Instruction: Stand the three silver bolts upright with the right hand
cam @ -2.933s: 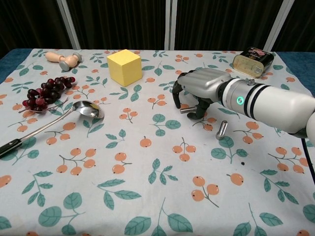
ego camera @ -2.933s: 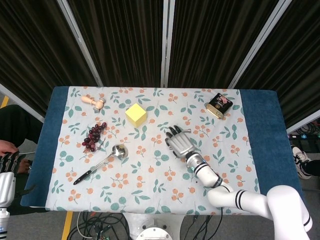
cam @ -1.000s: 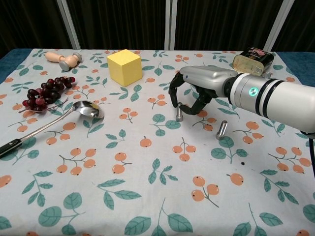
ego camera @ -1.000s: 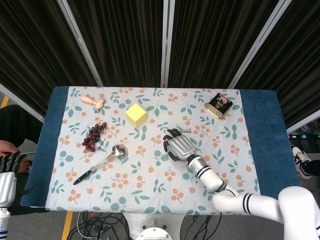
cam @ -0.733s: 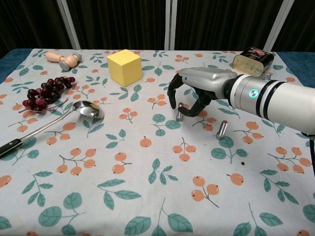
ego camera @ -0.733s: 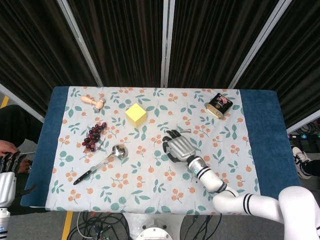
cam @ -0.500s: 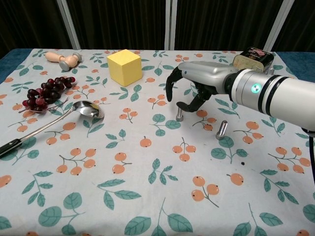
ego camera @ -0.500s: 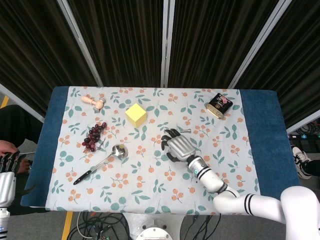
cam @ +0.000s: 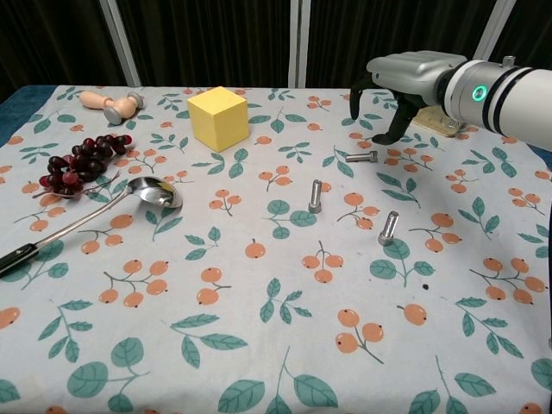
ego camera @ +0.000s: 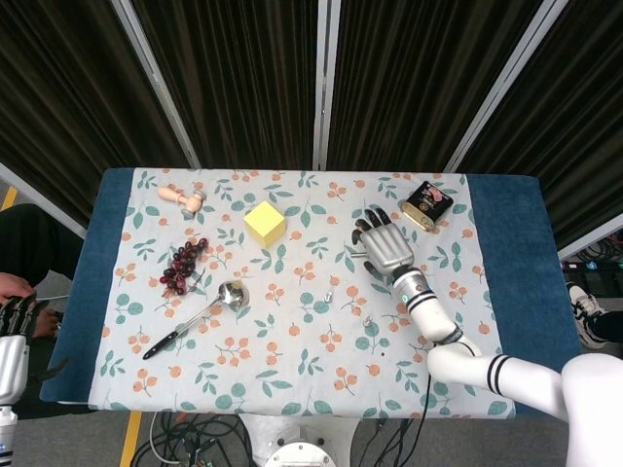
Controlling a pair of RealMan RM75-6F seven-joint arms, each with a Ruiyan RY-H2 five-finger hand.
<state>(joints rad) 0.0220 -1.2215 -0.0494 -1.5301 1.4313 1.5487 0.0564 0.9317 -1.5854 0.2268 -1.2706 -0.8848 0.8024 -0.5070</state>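
Note:
One silver bolt point(cam: 316, 196) stands upright on the flowered cloth near the middle, also visible as a small bolt point(ego camera: 328, 294) in the head view. A second bolt point(cam: 388, 227) stands to its right and nearer me, seen from above as the bolt point(ego camera: 369, 320). The third bolt point(cam: 362, 157) lies flat further back. My right hand point(cam: 404, 84) hovers above and just right of that lying bolt, fingers apart and curved downward, holding nothing. In the head view the lying bolt shows just left of the right hand point(ego camera: 384, 245). My left hand point(ego camera: 12, 342) hangs off the table's left edge, empty.
A yellow cube point(cam: 218, 116) sits at the back centre-left. A flat tin point(cam: 442, 108) lies just behind the right hand. Dark grapes point(cam: 82, 159), a spoon point(cam: 155, 190) and a wooden peg piece point(cam: 112, 103) occupy the left side.
The right hand let go of the middle bolt, left it standing, and moved back and to the right, over the lying bolt. The left hand has not moved.

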